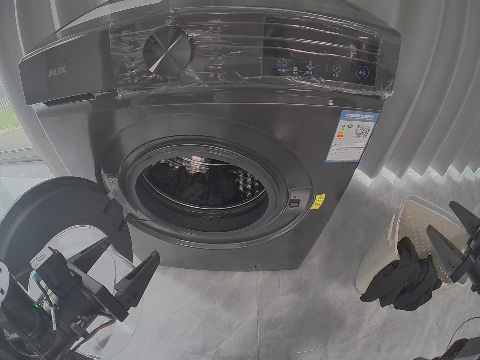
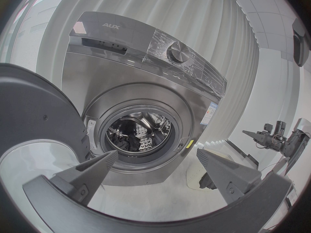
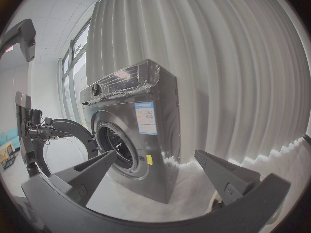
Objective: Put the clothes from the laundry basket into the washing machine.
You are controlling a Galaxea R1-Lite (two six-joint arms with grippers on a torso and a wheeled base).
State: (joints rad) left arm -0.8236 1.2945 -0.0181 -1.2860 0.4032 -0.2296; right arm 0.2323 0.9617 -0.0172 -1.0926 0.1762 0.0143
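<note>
The grey washing machine [image 1: 210,116] stands with its round door [image 1: 55,211] swung open to the left. Dark clothes [image 1: 200,183] lie in the drum. On the floor to the right, a white laundry basket [image 1: 410,221] holds a black garment [image 1: 407,281] that hangs over its front rim. My left gripper [image 1: 131,250] is open and empty, low in front of the open door [image 2: 32,114], facing the drum's clothes [image 2: 124,143]. My right gripper [image 1: 441,217] hovers well up and away from the basket, open and empty; in the right wrist view its fingers [image 3: 97,165] frame the machine [image 3: 155,114].
White pleated curtains [image 1: 440,76] hang behind and to the right of the machine. Grey tiled floor [image 1: 260,311] lies open between door and basket. In the left wrist view the basket [image 2: 194,175] sits beside the machine's right corner.
</note>
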